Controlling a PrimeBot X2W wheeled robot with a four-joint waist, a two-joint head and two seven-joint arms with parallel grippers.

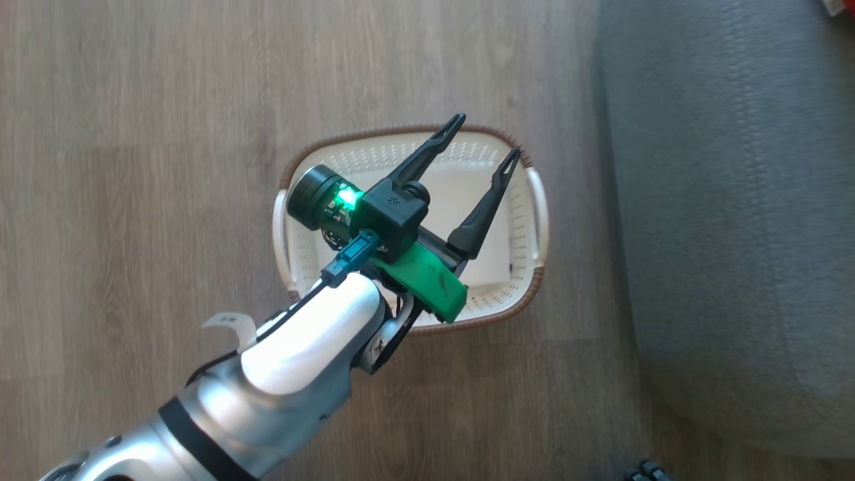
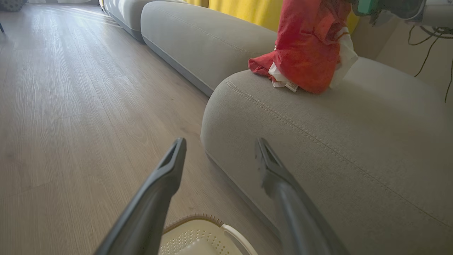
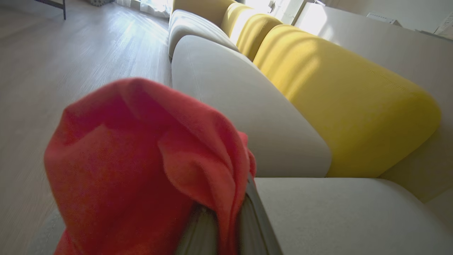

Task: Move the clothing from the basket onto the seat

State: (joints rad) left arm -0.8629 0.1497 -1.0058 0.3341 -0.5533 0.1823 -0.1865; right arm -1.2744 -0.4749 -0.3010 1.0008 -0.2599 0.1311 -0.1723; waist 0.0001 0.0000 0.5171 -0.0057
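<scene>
While right gripper (image 3: 226, 216) pinches, clothing (image 3: 141, 159) drapes it

**Silver arm, black fingers, a flash of green**

Here's the left arm (image 1: 287, 374): a glossy silver shell with a white cap near the wrist and a black band (image 1: 194, 427) ringing it lower down. A white tag (image 1: 230, 324) curls off the side, its marking too small to read. A thin black cable (image 1: 294, 310) runs up into a teal plug (image 1: 351, 257). Next comes a black block (image 1: 394, 214) with a small star-like mark, and a green light (image 1: 347, 197) glowing beside a stubby black barrel (image 1: 312, 197). There's a bright green bracket (image 1: 427, 284) underneath. And the left tool (image 1: 488, 135) has two long dark fingers (image 2: 166, 184), tapered, each tip slotted.
</scene>
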